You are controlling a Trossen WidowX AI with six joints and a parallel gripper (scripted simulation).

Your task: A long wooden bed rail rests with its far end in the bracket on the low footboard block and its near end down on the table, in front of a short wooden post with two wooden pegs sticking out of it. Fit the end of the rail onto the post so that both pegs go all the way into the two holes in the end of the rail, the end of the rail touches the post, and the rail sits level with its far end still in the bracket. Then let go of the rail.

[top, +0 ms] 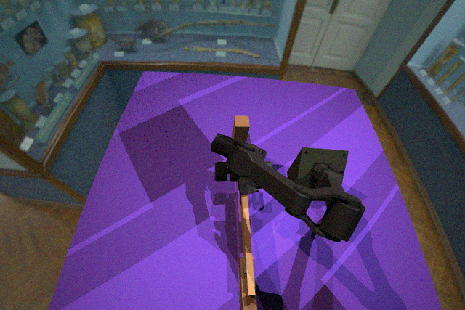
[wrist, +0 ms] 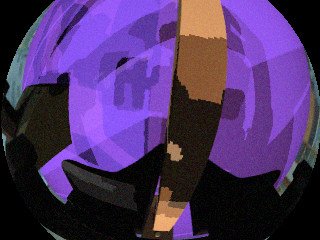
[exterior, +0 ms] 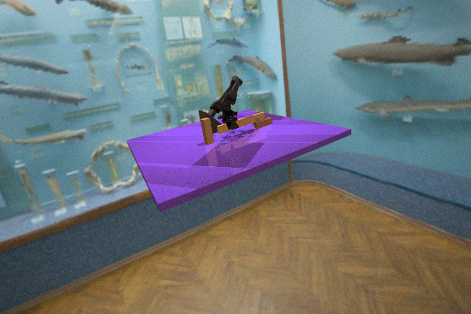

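Note:
The bed rail [top: 246, 223] [exterior: 247, 120] [wrist: 202, 65] is held above the table, looking nearly level in the exterior view. Its far end is at the low footboard block [top: 248, 303] [exterior: 262, 124]; the bracket's seating is too small to tell. The wooden post [top: 241, 121] [exterior: 207, 131] stands upright. A small gap shows between it and the rail's near end in the exterior view. My gripper [top: 245, 189] [exterior: 232, 125] [wrist: 174, 149] is shut on the rail close to its near end. The arm hides that end in the top view. The pegs and holes cannot be made out.
The arm's dark base box [top: 322, 160] stands right of the rail in the top view, with the arm's links reaching over from it. The purple table [top: 168, 261] [exterior: 171, 173] carries banded shadows. Museum cases lie beyond its edges.

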